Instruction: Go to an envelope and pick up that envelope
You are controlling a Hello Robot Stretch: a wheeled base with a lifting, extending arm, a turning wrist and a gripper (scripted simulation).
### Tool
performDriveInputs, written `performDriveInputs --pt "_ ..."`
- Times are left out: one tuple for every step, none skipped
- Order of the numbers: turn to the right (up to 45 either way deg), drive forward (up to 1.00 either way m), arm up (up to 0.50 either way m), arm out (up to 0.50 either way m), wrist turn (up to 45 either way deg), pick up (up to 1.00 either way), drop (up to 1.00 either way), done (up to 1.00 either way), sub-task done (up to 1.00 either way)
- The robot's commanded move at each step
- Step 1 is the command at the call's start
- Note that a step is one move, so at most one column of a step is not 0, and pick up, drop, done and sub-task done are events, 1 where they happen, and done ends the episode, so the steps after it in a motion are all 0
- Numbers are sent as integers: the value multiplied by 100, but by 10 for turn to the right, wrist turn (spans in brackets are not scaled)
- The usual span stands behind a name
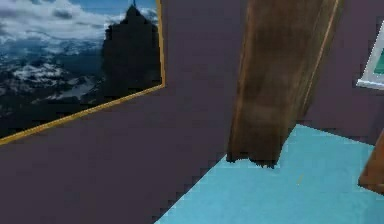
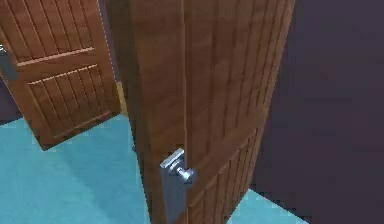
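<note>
A dark purple wall (image 1: 150, 150) stands close ahead in the forward view, with a gold-framed mountain picture (image 1: 75, 60) hanging on its left part. A brown wooden door (image 1: 280, 75) leans in at the upper right of that view. In the arm side view a panelled wooden door (image 2: 205, 100) stands very near, seen edge-on, with a silver knob (image 2: 180, 172) low on it.
Turquoise floor (image 1: 280, 185) runs along the lower right of the forward view and the lower left of the arm side view (image 2: 70, 175). A second panelled wooden door (image 2: 60, 70) stands at the arm side view's upper left. A white-framed window (image 1: 373, 60) sits at the forward view's right edge.
</note>
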Motion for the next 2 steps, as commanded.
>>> performDriveInputs --pt "450 0 0 0 0 0 0 0 0" --pt "0 100 0 0 0 0 0 0 0"
